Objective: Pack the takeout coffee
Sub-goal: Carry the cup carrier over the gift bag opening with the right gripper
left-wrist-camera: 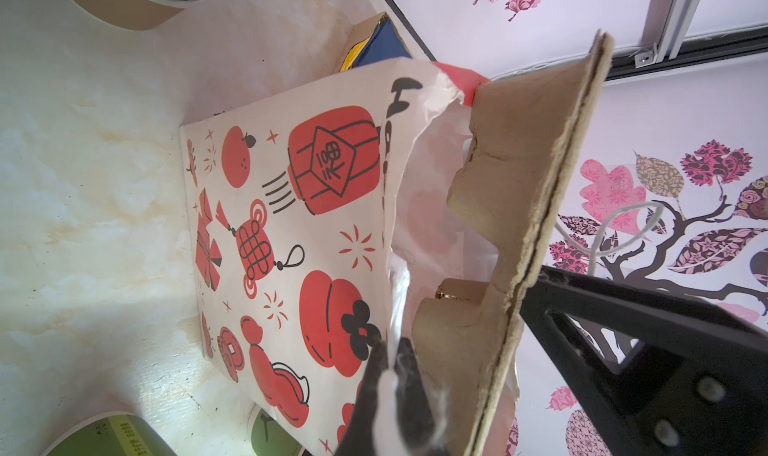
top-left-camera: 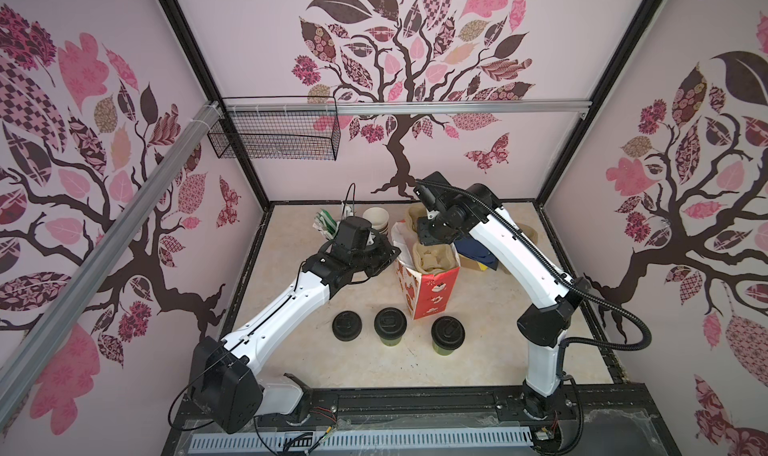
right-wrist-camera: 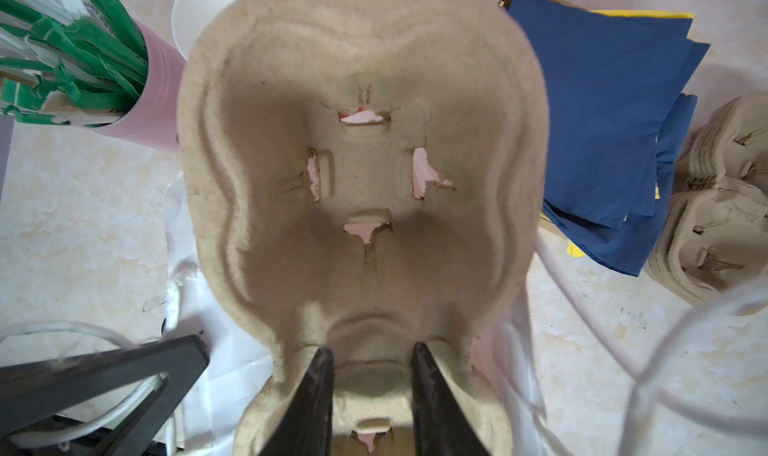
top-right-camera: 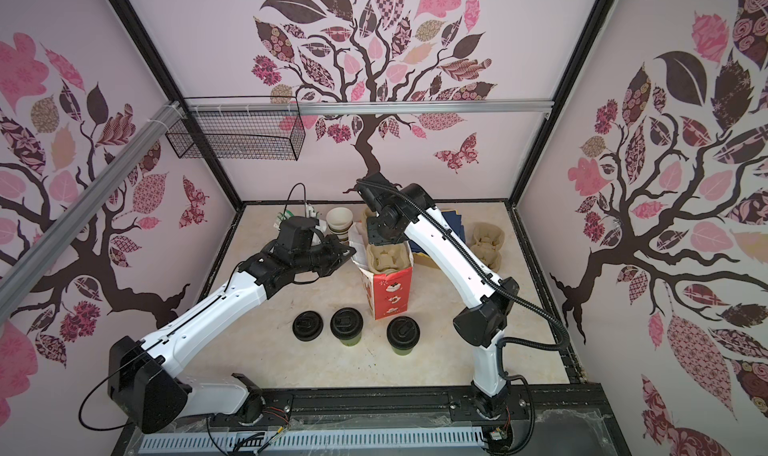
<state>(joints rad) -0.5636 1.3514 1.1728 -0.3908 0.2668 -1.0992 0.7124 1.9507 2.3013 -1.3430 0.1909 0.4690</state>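
Your left gripper (left-wrist-camera: 395,350) pinches the bag (top-left-camera: 432,294) shut-tight, your right gripper (right-wrist-camera: 371,350), part-open, clasps the tray (right-wrist-camera: 374,59): tilt it and it could jam, tearing the bag.

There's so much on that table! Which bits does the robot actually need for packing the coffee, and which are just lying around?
Needed: two green cups, bag, tray standing in it.

Lying about: lid stack, straws, napkins, spare trays, white cups, wire basket.

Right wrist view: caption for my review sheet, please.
Right gripper clamps pulp cup carrier, with straws and blue napkins alongside.
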